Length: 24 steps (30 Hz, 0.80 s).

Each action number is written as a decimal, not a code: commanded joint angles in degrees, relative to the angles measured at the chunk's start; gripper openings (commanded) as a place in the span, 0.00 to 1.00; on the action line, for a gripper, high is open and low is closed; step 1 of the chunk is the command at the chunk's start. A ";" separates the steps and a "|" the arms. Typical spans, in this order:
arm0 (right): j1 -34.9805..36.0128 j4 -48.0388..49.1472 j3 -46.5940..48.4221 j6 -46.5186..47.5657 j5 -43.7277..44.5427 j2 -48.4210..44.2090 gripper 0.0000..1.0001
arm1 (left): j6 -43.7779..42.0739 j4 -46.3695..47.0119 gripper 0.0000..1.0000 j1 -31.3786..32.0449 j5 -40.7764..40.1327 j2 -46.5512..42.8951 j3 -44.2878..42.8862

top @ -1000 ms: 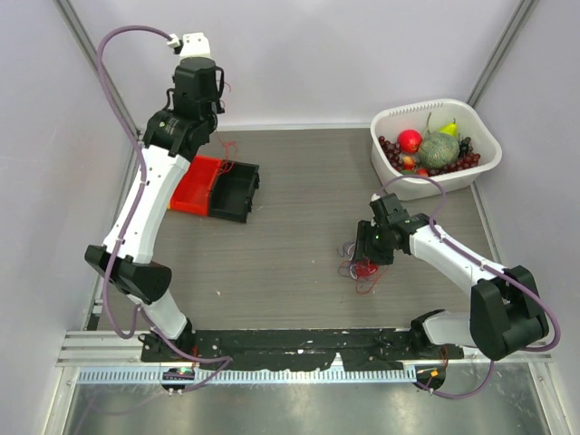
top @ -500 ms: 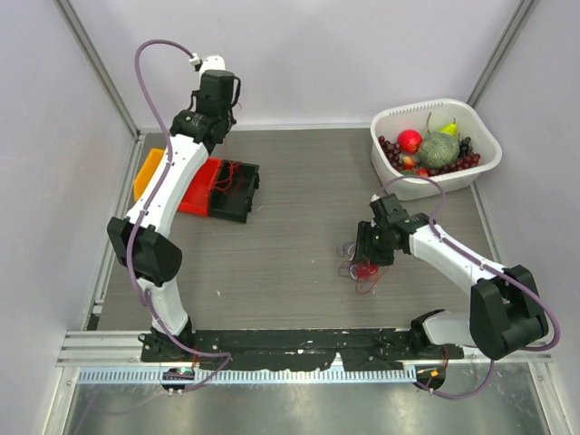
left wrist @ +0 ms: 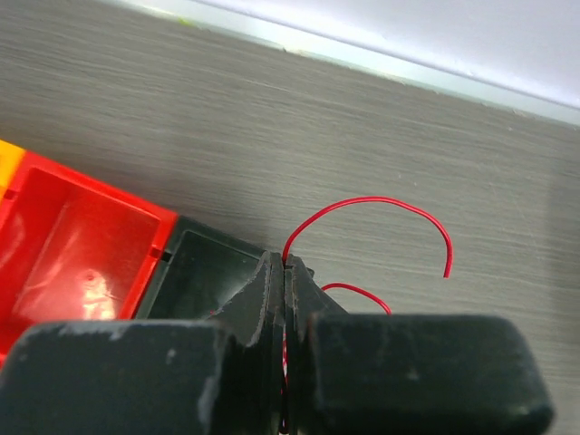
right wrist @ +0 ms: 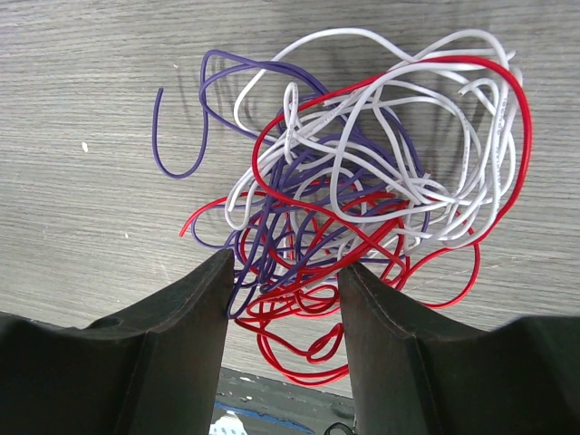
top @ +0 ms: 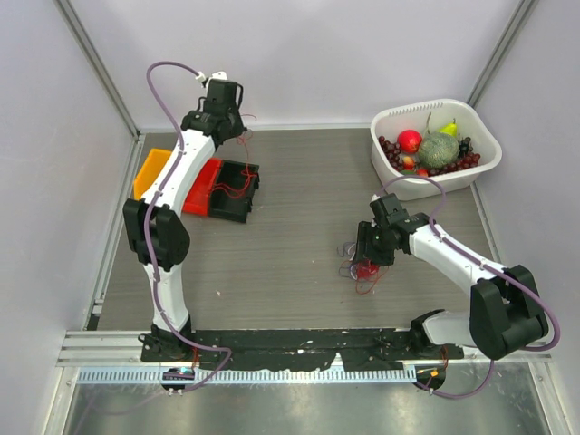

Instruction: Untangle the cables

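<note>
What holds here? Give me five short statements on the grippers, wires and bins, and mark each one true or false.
1. The left gripper is shut on a red wire. True.
2. The right gripper is clamped shut. False: its jaws stand open around part of the tangle.
3. The tangle holds red, white and purple wires. True.
4. The white basket of fruit stands beside the left arm. False: it stands at the far right of the table.
5. The black bin lies next to a red bin. True.
</note>
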<state>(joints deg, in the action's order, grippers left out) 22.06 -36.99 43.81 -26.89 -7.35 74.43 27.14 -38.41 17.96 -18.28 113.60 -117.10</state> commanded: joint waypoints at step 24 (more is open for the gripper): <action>0.26 0.69 1.54 -0.44 -0.20 1.24 0.55 | 13.03 8.79 0.00 -5.64 16.17 -1.00 6.25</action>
<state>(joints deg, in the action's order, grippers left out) 22.06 -37.34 44.25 -26.92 -7.38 76.36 39.07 -33.12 16.16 -1.02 118.80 -115.59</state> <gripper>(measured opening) 0.547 0.024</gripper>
